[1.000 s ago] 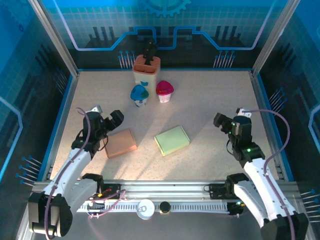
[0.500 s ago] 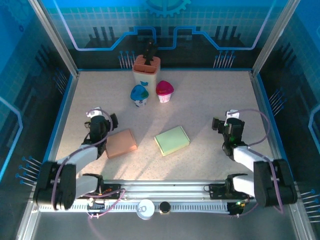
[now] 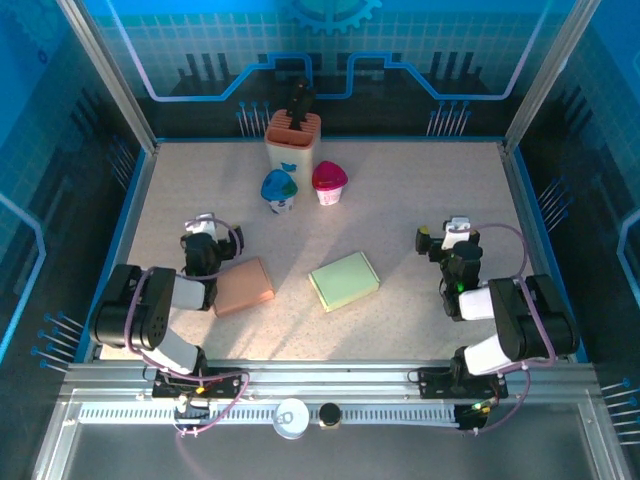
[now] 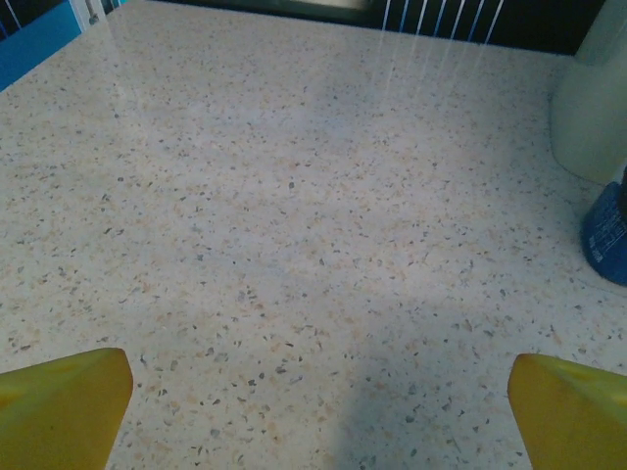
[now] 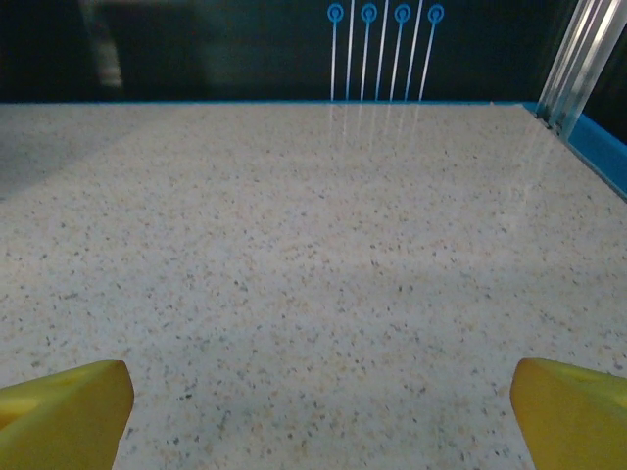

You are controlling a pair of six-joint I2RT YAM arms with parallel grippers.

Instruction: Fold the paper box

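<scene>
Two flat paper boxes lie on the speckled table: an orange-brown one [image 3: 243, 286] at the left and a light green one [image 3: 344, 280] in the middle. My left gripper [image 3: 205, 240] sits low just left of the orange-brown box, apart from it, facing the far side. In the left wrist view the left gripper [image 4: 318, 411] is open, with bare table between its yellow fingertips [image 4: 64, 406]. My right gripper [image 3: 446, 240] rests low to the right of the green box, well apart from it. The right wrist view shows the right gripper [image 5: 318, 416] open over bare table.
At the back stand an orange holder [image 3: 293, 138] with dark tools, a blue cup [image 3: 279, 189] and a pink cup [image 3: 329, 182]. The blue cup [image 4: 607, 230] and a pale container [image 4: 595, 98] sit at the right edge of the left wrist view. Blue rails [image 3: 526, 215] border the table.
Both arms have swung forward and down, and the grippers now sit low near the table. Both stay open. The boxes have not moved.
</scene>
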